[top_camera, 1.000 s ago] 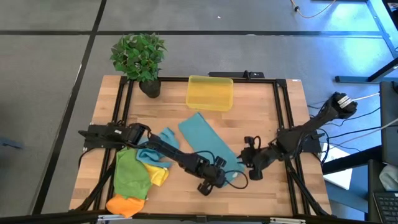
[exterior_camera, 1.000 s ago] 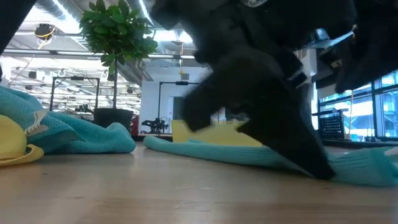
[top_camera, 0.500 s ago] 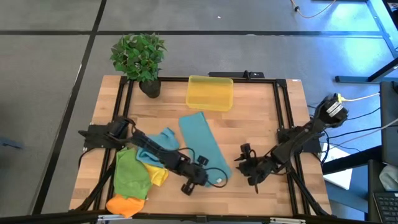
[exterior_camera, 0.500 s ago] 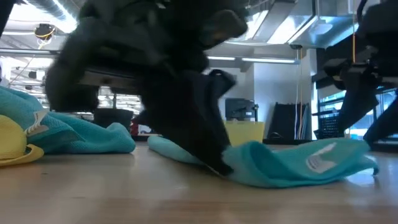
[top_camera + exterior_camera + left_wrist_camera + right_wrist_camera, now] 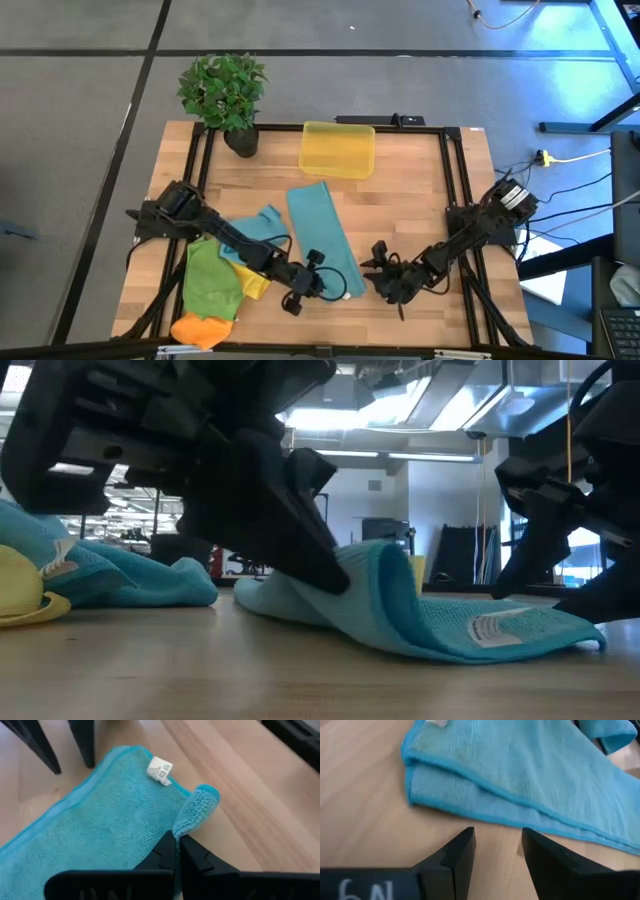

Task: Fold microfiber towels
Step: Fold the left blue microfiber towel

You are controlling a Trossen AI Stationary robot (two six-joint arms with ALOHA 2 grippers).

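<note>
Since a second ago we see that the left gripper (image 5: pixel 318 283) has lifted its corner of the teal towel (image 5: pixel 320 232) and shifted slightly left, and the right gripper (image 5: pixel 383 281) has slid in toward the towel from the right edge. The left fingers (image 5: pixel 170 852) are pressed fully together on a corner of the teal towel, which stands up as a small curled tuft just past their tips (its white label (image 5: pixel 160 770) lies flat beside it). The right fingers (image 5: pixel 462 851) stand partly apart with nothing between them, hovering over bare wood just beside the towel's doubled edge. In the low view the towel rises in a hump where the left gripper lifts it, then slopes down to the wood.

The teal towel lies as a long strip from mid-worktop toward the front edge. A second teal towel (image 5: pixel 255 240) sits crumpled toward the left edge, touching the green towel (image 5: pixel 210 280) and the yellow towel (image 5: pixel 256 283), with the orange towel (image 5: pixel 203 327) near the front left corner. The yellow bin (image 5: pixel 338 150) and a potted plant (image 5: pixel 223 90) stand at the back edge.
</note>
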